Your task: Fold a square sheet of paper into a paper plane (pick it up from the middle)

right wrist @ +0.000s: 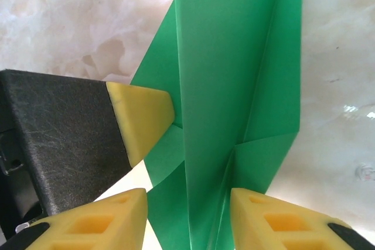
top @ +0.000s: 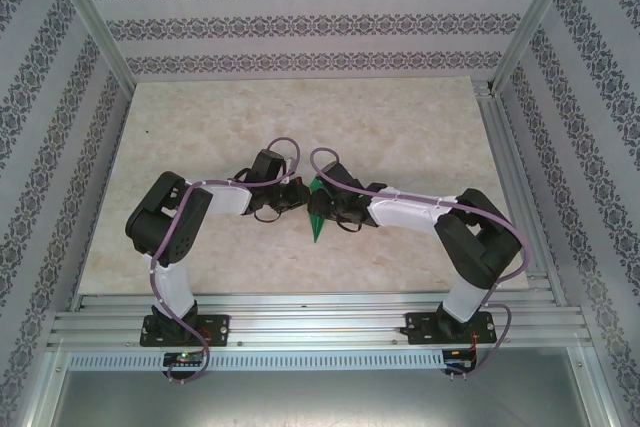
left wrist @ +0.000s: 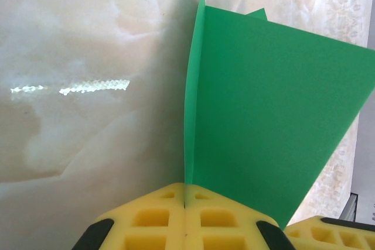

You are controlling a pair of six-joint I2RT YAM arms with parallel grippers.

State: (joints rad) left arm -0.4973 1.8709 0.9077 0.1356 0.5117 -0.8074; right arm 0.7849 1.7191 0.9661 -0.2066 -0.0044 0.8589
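The left end effector (left wrist: pixel 184 196) clamps the paper plane (left wrist: pixel 263 103) upright above the surface (left wrist: pixel 88 57), apparently so the right end effector (right wrist: pixel 187 209), jaws partly apart astride it, can press creases.

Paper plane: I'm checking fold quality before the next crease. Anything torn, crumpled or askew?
Nothing stands out. The paper plane looks clean, with sharp creases and no tears or crumpling; the left gripper has its jaws shut on one layer.
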